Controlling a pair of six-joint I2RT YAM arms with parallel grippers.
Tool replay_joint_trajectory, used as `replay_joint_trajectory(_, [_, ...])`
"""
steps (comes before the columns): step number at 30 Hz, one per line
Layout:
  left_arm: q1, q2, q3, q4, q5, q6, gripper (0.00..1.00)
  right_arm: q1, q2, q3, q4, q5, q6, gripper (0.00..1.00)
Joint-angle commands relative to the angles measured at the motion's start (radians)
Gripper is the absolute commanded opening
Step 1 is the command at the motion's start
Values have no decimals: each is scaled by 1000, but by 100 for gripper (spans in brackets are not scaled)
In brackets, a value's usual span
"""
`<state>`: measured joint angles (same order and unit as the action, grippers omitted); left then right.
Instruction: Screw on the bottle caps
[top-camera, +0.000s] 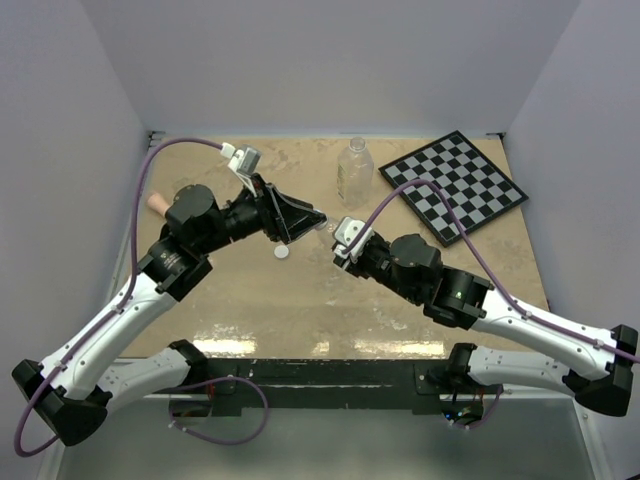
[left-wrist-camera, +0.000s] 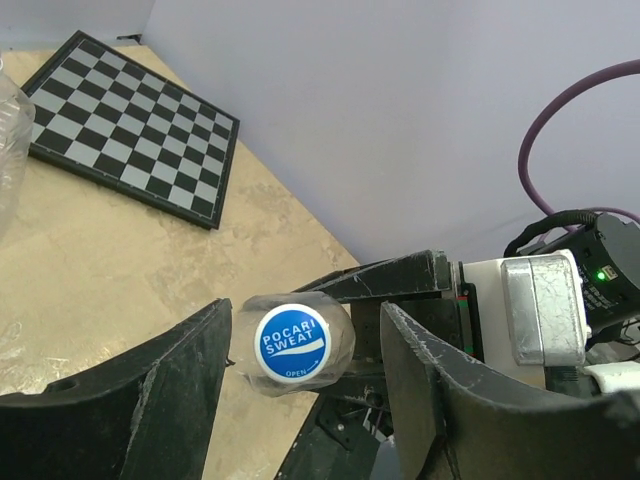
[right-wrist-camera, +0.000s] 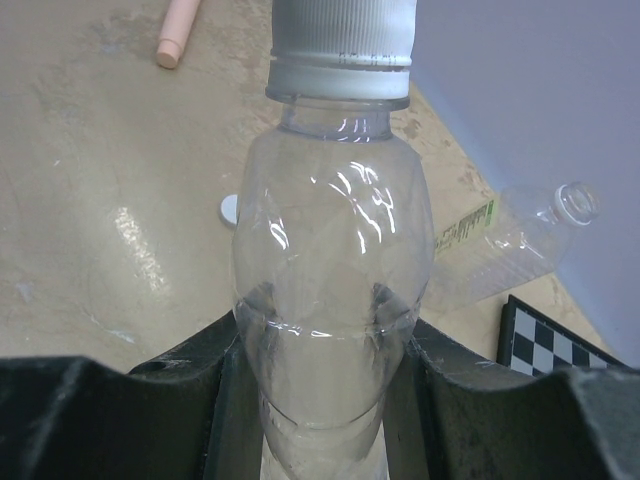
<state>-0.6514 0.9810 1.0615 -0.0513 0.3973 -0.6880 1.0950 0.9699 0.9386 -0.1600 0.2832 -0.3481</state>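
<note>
**Item: small bottle with printed cap, held over counter**

- Blue cap (left-wrist-camera: 291, 343): round top printed "POCARI SWEAT" in white, with "OPEN" in small letters below. It sits on the neck of the small bottle (right-wrist-camera: 330, 290).
- Small bottle: clear and unlabelled. The right jaws are clamped on its lower body, one finger pressed to each side, holding it off the counter (top-camera: 300, 310).
- Left jaws: spread wide, facing the cap end-on. The cap lies between the two fingers (left-wrist-camera: 130, 400), with a visible gap on each side and no contact.
- White cap (top-camera: 282, 252): lies flat on the counter, just below the left jaws in the top view, and touches nothing.
- Large bottle (top-camera: 354, 170): stands upright at the far edge with an open neck. Its green label is too small to read.
- Checkerboard (top-camera: 452, 185): right of the large bottle.
- Pink stick (top-camera: 157, 203): far left.
</note>
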Motion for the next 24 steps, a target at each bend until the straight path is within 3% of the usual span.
replay_joint_trajectory(1, [-10, 10, 46, -21, 23, -25, 65, 6, 4, 26, 31, 30, 11, 0])
replay_joint_trajectory(9, [-16, 39, 61, -39, 21, -22, 64, 5, 0, 28, 27, 31, 12, 0])
replay_joint_trajectory(12, [-17, 44, 68, -42, 21, -19, 59, 5, -3, 26, 27, 33, 12, 0])
replay_joint_trajectory(22, [-19, 19, 66, -15, 11, 34, 4, 5, -8, 26, 22, -18, 9, 0])
replay_joint_trajectory(24, [-19, 4, 61, 7, 34, 76, 0, 5, -28, 26, 20, -97, 12, 0])
